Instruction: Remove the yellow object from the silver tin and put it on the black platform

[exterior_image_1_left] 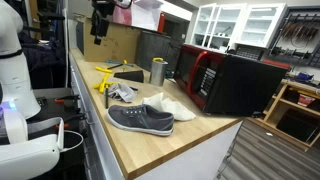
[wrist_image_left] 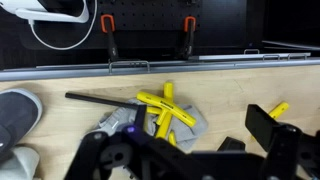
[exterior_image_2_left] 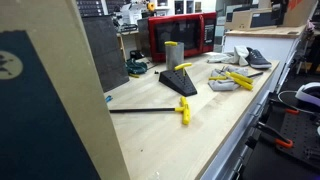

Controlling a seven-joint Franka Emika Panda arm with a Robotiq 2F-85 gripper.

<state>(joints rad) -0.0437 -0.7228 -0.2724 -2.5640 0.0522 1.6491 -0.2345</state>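
Note:
The silver tin [exterior_image_1_left: 157, 71] stands upright at the back of the wooden table, next to the microwave; it also shows in an exterior view [exterior_image_2_left: 173, 53]. I cannot tell what is inside it. The black platform [exterior_image_1_left: 128, 76] lies beside the tin and shows in an exterior view [exterior_image_2_left: 179, 83] and at the right of the wrist view [wrist_image_left: 268, 126]. A small yellow piece [exterior_image_2_left: 183, 68] rests at the platform's end [wrist_image_left: 279, 108]. My gripper [exterior_image_1_left: 99, 34] hangs high above the table's far end. Its dark fingers [wrist_image_left: 190, 162] are spread apart and empty.
Yellow T-shaped tools [wrist_image_left: 165, 111] lie on a grey cloth [wrist_image_left: 195, 122]. A black rod with a yellow handle [exterior_image_2_left: 184, 110] lies nearby. A grey shoe [exterior_image_1_left: 141, 120] and a white cloth [exterior_image_1_left: 178, 106] sit near the front. The black-and-red microwave [exterior_image_1_left: 230, 82] stands at the back.

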